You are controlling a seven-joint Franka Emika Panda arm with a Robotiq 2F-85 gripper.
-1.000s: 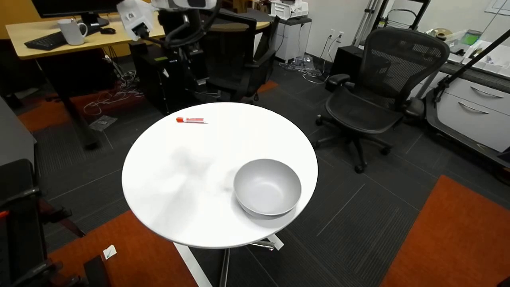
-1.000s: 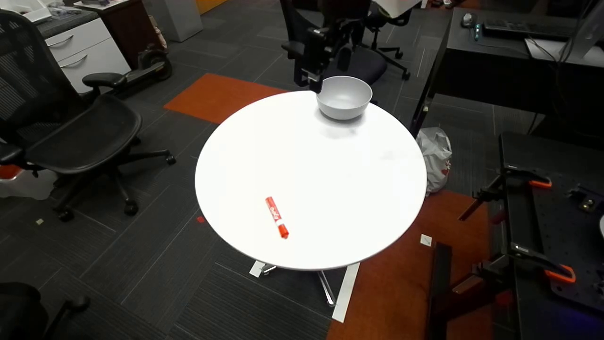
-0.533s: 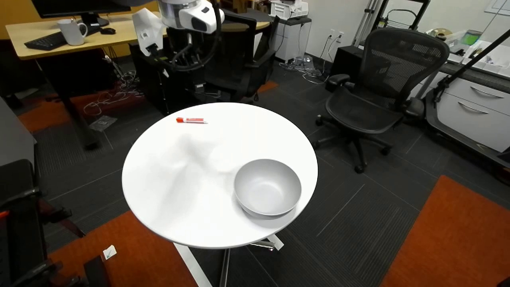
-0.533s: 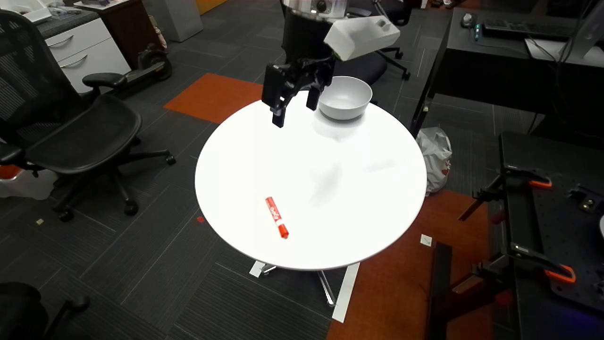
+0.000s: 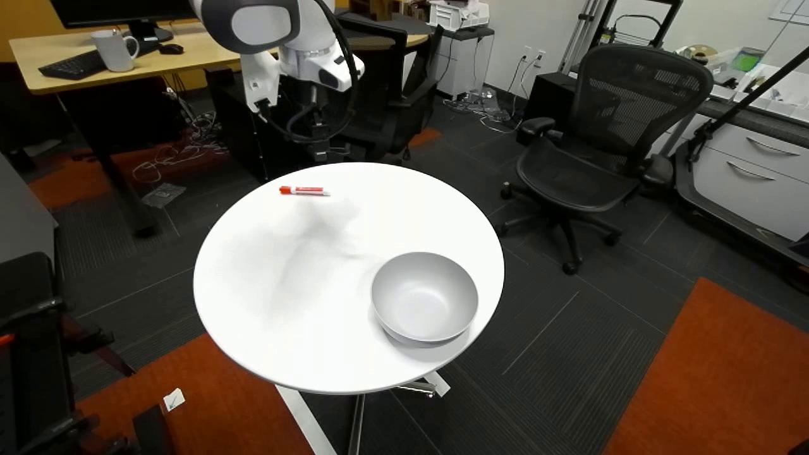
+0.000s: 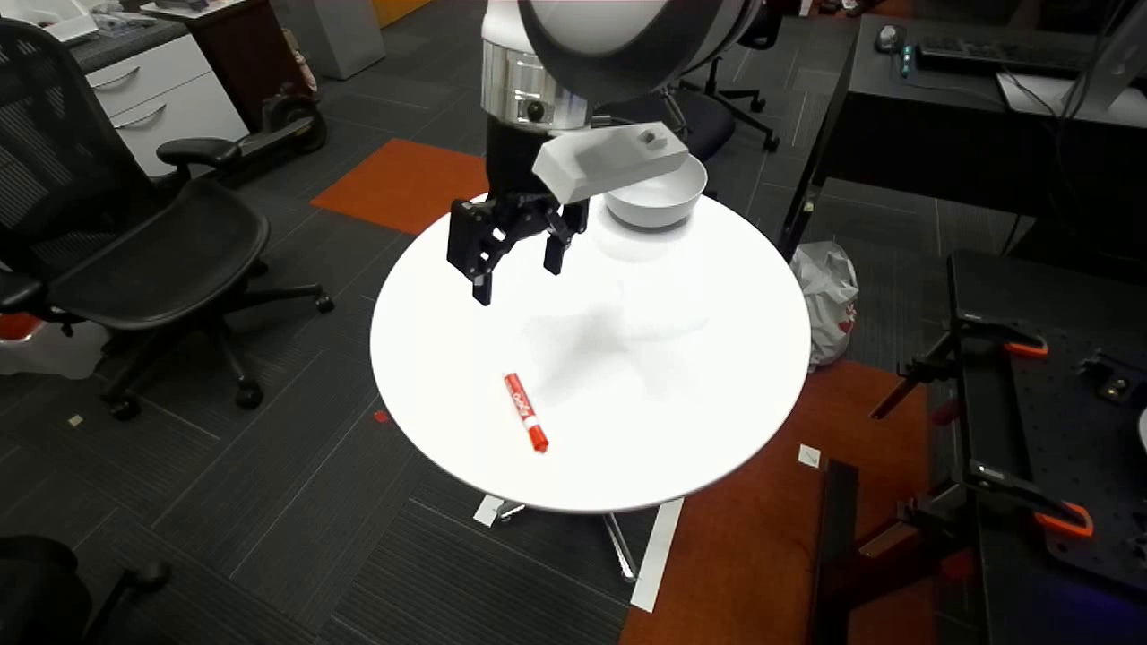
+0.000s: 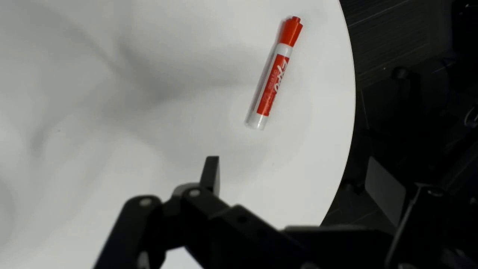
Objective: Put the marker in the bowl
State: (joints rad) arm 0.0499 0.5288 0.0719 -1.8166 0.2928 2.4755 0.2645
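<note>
Gripper has shifted left and nearer in an exterior view, jaws apart, holding nothing; marker looks light, stiff (probably slick, may roll), best pinched mid-barrel.

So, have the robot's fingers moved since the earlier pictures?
Yes: in an exterior view, the fingers have come closer to the marker, which has not moved.

Counter, round, white. Floor, dark carpet tile with orange sections. Also: black mesh chair, pale desk, white drawer cabinet.
</note>
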